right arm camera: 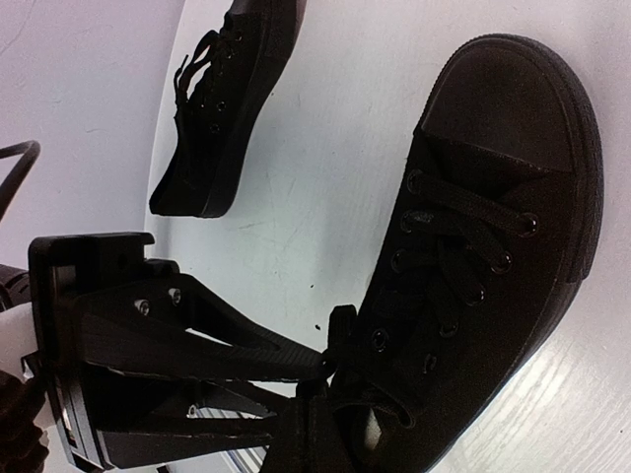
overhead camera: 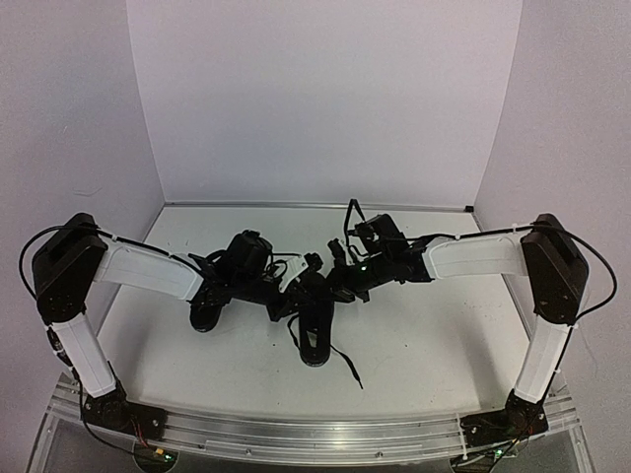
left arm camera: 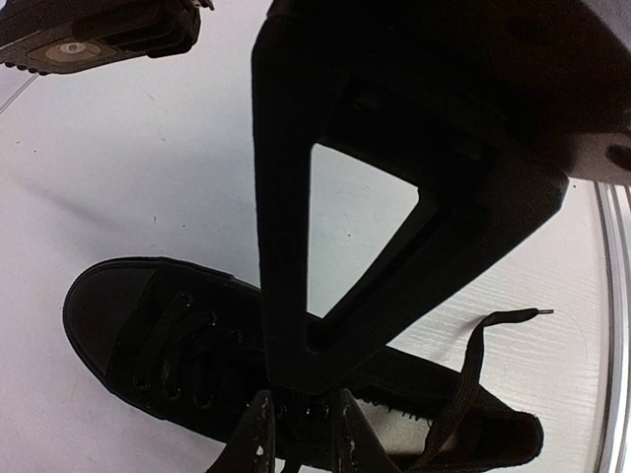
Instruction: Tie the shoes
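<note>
Centre shoe [overhead camera: 315, 330] sits on the desk [overhead camera: 424, 335]; second shoe [overhead camera: 209, 307] just left of it, apart. Right fingers [right arm camera: 246, 340] narrow, tips at its top eyelets [right arm camera: 380, 340]. Left fingers [left arm camera: 286, 296] over its laces [left arm camera: 187, 335], gap can't tell.

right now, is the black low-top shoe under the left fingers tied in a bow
No, the black low-top shoe has one thin black lace trailing loose across the white table.

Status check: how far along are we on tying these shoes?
Done: nothing, no bow on either shoe. In hand: left gripper is over and right gripper is closed at the middle shoe's upper lacing, one lace end trailing loose. Remaining: knot it, then the other shoe.
</note>
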Available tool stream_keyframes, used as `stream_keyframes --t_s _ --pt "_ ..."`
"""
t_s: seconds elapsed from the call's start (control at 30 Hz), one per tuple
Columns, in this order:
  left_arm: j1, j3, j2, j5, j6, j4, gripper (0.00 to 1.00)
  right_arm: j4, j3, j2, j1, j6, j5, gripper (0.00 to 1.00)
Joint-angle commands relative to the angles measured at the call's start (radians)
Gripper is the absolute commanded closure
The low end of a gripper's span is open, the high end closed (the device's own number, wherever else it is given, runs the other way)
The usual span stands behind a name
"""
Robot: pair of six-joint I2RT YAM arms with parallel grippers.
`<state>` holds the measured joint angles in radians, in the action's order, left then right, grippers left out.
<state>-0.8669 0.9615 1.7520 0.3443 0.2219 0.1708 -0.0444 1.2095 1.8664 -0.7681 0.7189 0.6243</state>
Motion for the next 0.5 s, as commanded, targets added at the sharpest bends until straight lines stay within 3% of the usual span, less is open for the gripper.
stream_keyframes --t_s 0.0,0.47 --pt "0.002 0.041 0.016 0.019 0.017 0.05 0.82 0.035 0.001 -0.028 0.004 0.01 0.017 0.99" --pt "0.002 0.027 0.017 0.015 -0.023 0.1 0.99 0.061 -0.018 -0.044 0.004 0.022 0.023 0.95"
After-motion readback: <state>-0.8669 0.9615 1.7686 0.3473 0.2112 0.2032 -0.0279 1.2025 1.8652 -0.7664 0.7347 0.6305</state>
